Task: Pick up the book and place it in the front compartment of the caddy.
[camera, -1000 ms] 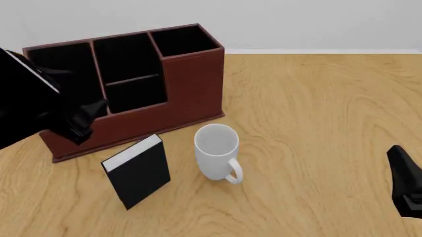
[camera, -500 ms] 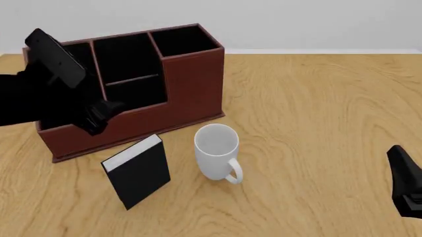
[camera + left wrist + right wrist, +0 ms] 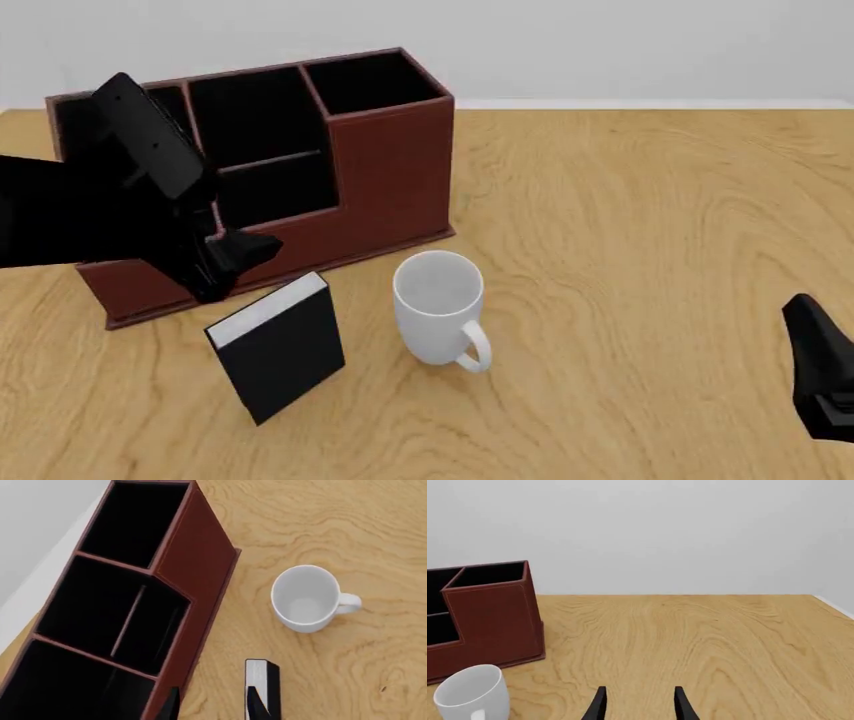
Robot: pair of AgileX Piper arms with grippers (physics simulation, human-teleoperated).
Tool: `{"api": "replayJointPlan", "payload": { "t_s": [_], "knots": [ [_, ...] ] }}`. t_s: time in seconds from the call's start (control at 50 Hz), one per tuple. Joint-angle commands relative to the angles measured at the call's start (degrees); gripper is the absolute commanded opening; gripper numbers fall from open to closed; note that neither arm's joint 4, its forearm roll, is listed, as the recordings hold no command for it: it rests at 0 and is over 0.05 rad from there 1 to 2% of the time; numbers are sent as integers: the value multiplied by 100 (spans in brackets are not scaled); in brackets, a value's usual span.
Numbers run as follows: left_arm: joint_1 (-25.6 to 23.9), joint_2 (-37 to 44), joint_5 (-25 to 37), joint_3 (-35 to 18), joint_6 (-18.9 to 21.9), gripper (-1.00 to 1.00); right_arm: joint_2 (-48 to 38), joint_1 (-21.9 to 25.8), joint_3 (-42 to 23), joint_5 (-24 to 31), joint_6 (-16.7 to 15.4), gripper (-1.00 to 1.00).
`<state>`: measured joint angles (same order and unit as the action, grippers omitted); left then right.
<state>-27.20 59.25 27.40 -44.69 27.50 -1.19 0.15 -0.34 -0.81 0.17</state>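
Standing upright on the wooden bench (image 3: 641, 230), the book (image 3: 276, 345) shows its black cover and white page edges, just in front of the caddy (image 3: 387, 180) and beside the white mug (image 3: 438, 305), apart from both. In the left wrist view the book (image 3: 261, 687) appears edge-on near the caddy's reddish-brown wall (image 3: 197, 575), with the mug (image 3: 307, 598) farther off.

The caddy sits toward the far left of the bench, its open black compartments facing up and its taller section at the end nearest the mug.

The left gripper (image 3: 230, 262) hangs above the low front wall of the caddy, just behind the book's upper edge and not touching it. Its fingers (image 3: 172, 706) are spread, with nothing between them; one finger tip lines up with the book's top in the wrist view.

The right gripper (image 3: 821, 375) is low at the near right edge, well apart from everything. Its fingers (image 3: 682, 706) are parted and empty above bare wood, the mug (image 3: 468, 692) and caddy (image 3: 490, 610) off to one side.
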Motion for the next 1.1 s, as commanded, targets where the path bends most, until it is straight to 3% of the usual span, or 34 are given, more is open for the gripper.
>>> {"api": "replayJointPlan", "payload": {
  "t_s": [0.02,0.42,0.68,0.82,1.1],
  "knots": [
    [-319,67,242,-66,-120,100,-3,1,-1,-2,1,100],
    [-652,236,565,-71,-382,100,33,2,-16,49,1,100],
    [-600,528,468,-6,-677,100,32,3,-16,48,1,100],
    [-376,638,301,192,-644,100,35,1,-16,49,0,100],
    [-438,902,68,505,-863,100,36,1,-16,49,2,100]
  ]
}}
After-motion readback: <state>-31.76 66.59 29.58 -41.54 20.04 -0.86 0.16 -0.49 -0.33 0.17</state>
